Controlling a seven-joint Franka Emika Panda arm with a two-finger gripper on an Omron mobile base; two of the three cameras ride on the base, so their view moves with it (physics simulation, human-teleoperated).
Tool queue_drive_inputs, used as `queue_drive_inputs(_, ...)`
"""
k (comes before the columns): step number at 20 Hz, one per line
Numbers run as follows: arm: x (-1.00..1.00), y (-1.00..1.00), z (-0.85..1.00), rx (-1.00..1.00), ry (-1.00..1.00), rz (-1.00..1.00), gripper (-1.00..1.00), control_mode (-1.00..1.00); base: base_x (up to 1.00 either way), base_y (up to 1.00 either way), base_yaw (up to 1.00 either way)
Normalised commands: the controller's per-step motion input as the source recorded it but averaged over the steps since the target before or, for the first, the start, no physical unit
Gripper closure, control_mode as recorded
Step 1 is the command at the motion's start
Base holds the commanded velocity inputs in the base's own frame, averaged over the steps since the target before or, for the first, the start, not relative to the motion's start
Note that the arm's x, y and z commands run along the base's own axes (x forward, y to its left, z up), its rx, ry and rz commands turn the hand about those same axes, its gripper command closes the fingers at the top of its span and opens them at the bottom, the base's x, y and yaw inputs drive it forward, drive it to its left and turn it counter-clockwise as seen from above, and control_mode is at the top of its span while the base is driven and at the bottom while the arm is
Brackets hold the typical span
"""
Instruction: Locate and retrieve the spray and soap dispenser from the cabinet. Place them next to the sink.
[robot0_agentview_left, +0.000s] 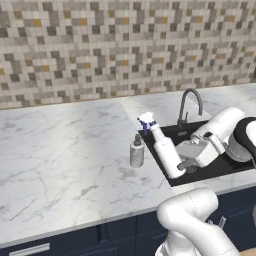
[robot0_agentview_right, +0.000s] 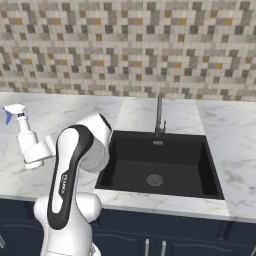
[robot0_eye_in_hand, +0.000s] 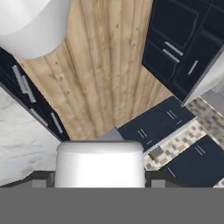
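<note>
Gripping the spray (robot0_agentview_left: 165, 150) low on its body, the gripper (robot0_agentview_left: 184, 165) is clamping its two fingers on either side of the bottle, as the hand view shows with the white cylinder (robot0_eye_in_hand: 99, 164) sitting between the dark finger tips. One spray is appearing, one soap dispenser (robot0_agentview_left: 137, 151), one sink (robot0_agentview_left: 220, 165) and one faucet (robot0_agentview_left: 186, 107).

That spray is a slim white bottle with a pale blue-white trigger nozzle on top, and it is leaning, its nozzle tipping away from the sink and toward the dispenser. It is hanging over the white marble counter (robot0_agentview_left: 65, 150), left of the sink; whether its base is touching anything I cannot tell.

Standing upright on the counter just beside the spray is the soap dispenser, a small grey marbled cylinder with a dark pump head, shorter than the spray. From the right base view the spray (robot0_agentview_right: 25, 137) is showing left of the arm, over the counter.
</note>
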Motion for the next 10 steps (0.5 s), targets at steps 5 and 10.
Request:
queue_drive_inputs(5,0.56,-0.53,-0.35,0.07,-0.36,0.2,1.0,-1.0,0.0,0.0,0.0)
queue_drive_inputs(10,0.72,-0.73,-0.35,0.16,-0.32,0.1,1.0,-1.0,0.0,0.0,0.0)
